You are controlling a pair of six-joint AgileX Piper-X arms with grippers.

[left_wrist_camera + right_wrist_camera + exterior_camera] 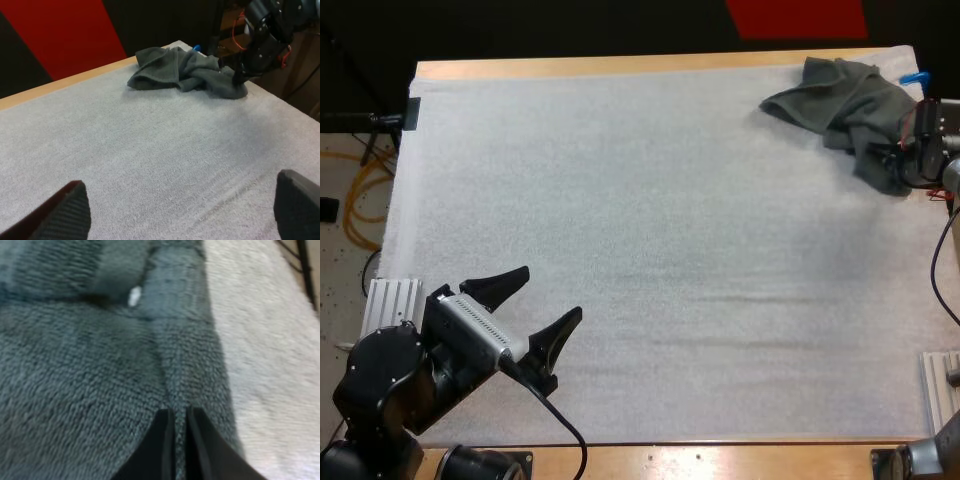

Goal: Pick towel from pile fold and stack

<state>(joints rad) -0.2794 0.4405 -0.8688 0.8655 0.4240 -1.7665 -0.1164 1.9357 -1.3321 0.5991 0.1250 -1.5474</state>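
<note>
- Black fingers of the right gripper [179, 412] stood nearly together, pinching a raised ridge of the towel [75, 365] from both sides.
- Crumpled and dark grey-green, the towel lay in a loose heap at the far right corner of the white mat [650, 250], with the right arm reaching in at the heap's near right edge.
- Thick looped pile suggested a soft, light, limp cloth, likely to drape and trail when lifted. It looked neither slippery nor fragile, and had no stiffness to count on.
- Judged from these views, a hem or corner offered the best hold. A pinch in mid-cloth would probably raise a bunch that is hard to lay flat. Which part of the cloth the pinched ridge belonged to could not be told.
- Wide open, the left gripper [552, 291] hovered over the near left side of the white mat, well apart from the towel and holding nothing.
- Beyond the mat's far side ran the wooden edge of the table [620, 67]; folding and stacking looked yet to begin.
</note>
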